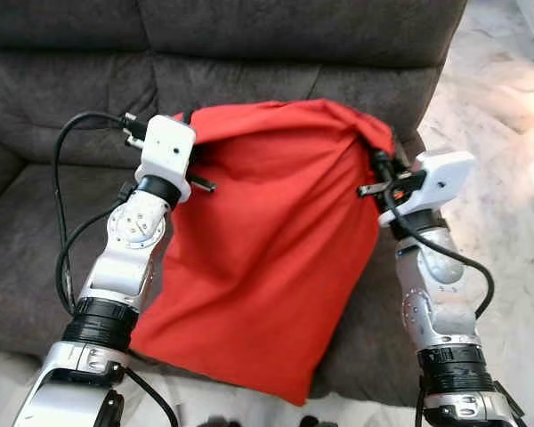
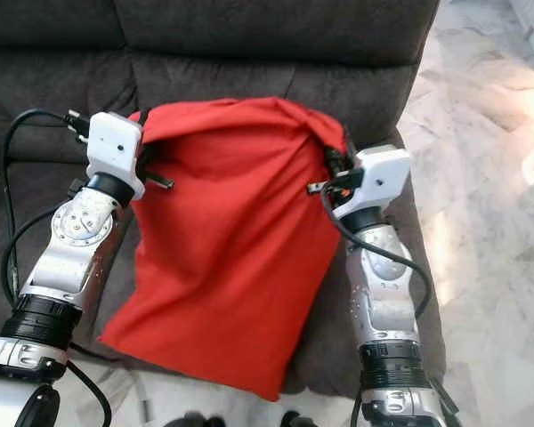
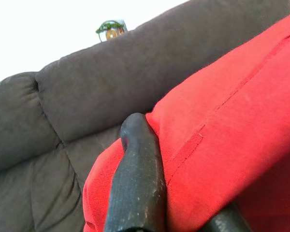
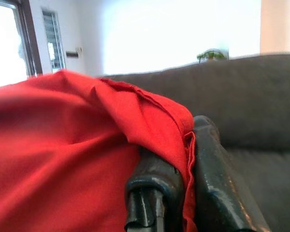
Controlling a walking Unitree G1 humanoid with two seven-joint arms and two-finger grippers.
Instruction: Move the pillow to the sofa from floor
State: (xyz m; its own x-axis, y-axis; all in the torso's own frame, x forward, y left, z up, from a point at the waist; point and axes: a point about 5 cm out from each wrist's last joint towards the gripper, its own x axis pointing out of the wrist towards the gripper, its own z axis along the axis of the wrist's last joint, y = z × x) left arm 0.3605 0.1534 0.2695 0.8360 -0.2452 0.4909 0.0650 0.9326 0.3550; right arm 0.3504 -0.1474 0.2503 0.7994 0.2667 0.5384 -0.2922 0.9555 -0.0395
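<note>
We hold the red pillow [image 1: 267, 258] between both arms, above the seat of the dark grey sofa [image 1: 62, 240]; the pillow hangs tilted, its top edge up near the backrest at twelve o'clock and its lowest corner pointing down toward six o'clock, past the front edge of the seat; from the head views we cannot tell whether its lower part rests on the cushion or hangs just clear of it.

Our left gripper [image 3: 183, 179] sits at the pillow's upper corner toward ten o'clock; in the left wrist view its fingers [image 3: 137, 183] are clamped on a fold of red cloth, one black finger lying over the seam and the other just showing beneath the fabric; black cables loop out from that wrist toward nine o'clock.

Our right gripper [image 4: 186, 181] grips the opposite upper corner toward two o'clock, where the cloth bunches into a gather; in the right wrist view its fingers [image 4: 217, 183] are closed together with the hemmed edge of the pillow pinched between them.

Pale marble floor [image 1: 498, 151] spreads from one to four o'clock beside the sofa; a small green plant [image 3: 111, 29] stands beyond the top of the backrest, and a window [image 4: 14, 38] shows behind the pillow in the right wrist view.
</note>
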